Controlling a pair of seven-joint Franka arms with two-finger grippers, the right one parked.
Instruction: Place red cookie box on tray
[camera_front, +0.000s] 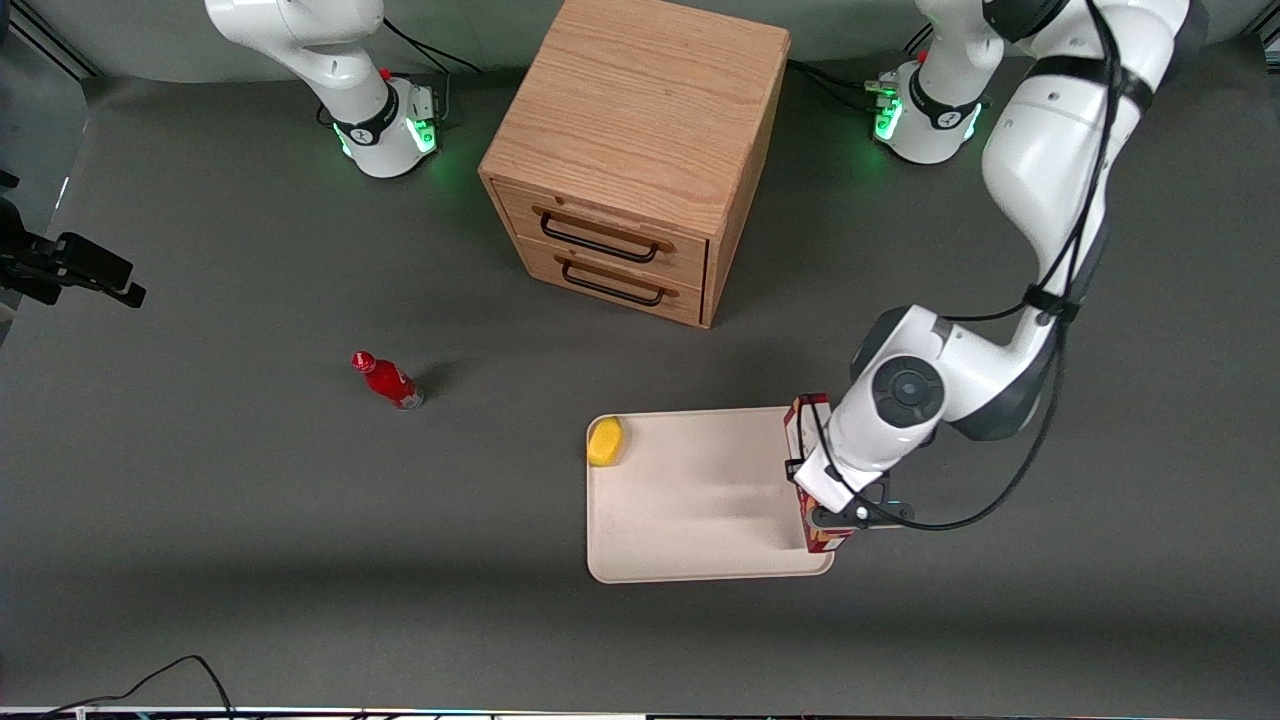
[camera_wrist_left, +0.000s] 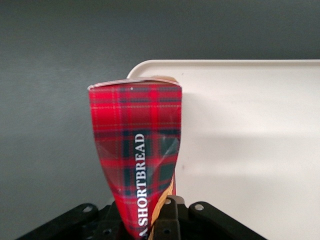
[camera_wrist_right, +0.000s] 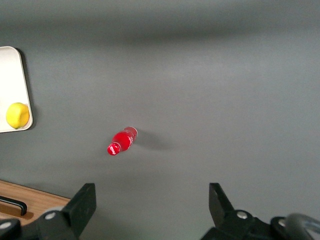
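There is one red cookie box (camera_front: 806, 425), and one gripper (camera_front: 838, 515) holds it tight over the edge of the tray. There is one tray (camera_front: 700, 500). One yellow lemon (camera_front: 605, 441) sits on the tray. One small red bottle (camera_front: 388, 380) stands on the table. There is one wooden cabinet (camera_front: 640, 140), and it has two drawers, each with one black handle.

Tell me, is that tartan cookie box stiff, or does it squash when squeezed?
Probably thin card: the red cookie box looks pinched narrow where the gripper clamps it. It seems light, held around its middle above the tray edge. Slim and tall, it may tip if released upright.
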